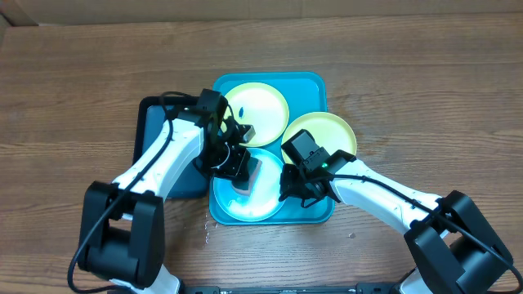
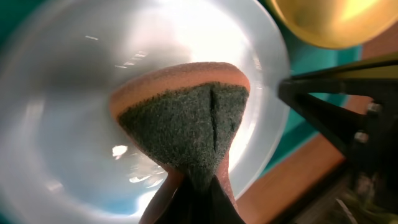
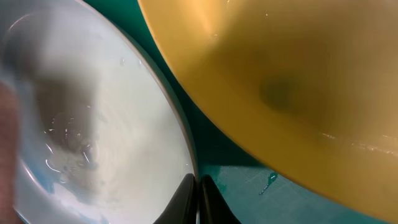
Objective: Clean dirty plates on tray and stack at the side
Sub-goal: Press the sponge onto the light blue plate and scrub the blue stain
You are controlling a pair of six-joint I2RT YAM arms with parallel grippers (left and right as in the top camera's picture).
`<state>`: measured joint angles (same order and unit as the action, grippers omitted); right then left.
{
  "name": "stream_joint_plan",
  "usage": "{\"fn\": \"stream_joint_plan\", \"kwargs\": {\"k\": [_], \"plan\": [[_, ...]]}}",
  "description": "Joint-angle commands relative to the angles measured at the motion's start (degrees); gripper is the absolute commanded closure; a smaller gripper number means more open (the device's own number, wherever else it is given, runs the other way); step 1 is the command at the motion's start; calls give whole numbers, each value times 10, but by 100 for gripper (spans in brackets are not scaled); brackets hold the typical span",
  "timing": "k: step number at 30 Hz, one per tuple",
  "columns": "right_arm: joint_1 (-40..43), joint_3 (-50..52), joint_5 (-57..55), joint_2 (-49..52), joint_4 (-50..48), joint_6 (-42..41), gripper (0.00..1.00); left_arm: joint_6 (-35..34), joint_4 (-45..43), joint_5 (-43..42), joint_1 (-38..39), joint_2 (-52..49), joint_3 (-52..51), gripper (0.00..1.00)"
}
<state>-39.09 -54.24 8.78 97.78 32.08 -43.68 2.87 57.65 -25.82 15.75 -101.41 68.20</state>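
Sponge [image 2: 186,118] clamped in my left tool [image 1: 243,170] sits on the near plate [image 1: 265,206]; right tool [image 3: 196,199] (closed) at its right rim

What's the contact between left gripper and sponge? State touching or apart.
Touching. Left wrist view shows the left gripper shut on the sponge, its lower end pinched between the jaws.

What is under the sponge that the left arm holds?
A plate lying in the turquoise tray; its pale, wet centre shows around the sponge. The patch directly beneath the sponge is covered, so any dirt there cannot be seen.
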Motion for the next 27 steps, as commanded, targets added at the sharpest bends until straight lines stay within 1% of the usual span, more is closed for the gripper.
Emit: {"fn": "stream_joint_plan", "kwargs": {"k": [1,3,4,14,18,21,23,27], "plan": [[-2,3,3,1,-5,0,96,-42,-4,131,-3,14,8,96],[-2,3,3,1,-5,0,96,-71,-17,167,-3,13,0,96],[-2,3,3,1,-5,0,96,-77,-26,170,-3,13,-6,96],[-2,3,3,1,-5,-1,96,-82,-129,152,-3,13,-115,96],[-2,3,3,1,-5,0,96,-89,-170,103,-3,13,-171,96],[-2,3,3,1,-5,-1,96,-94,-171,100,-3,13,-190,96],[-2,3,3,1,-6,-1,96,-93,-167,85,-3,13,-197,96],[-2,3,3,1,-6,0,96,-92,-158,20,-3,13,-197,96]]}}
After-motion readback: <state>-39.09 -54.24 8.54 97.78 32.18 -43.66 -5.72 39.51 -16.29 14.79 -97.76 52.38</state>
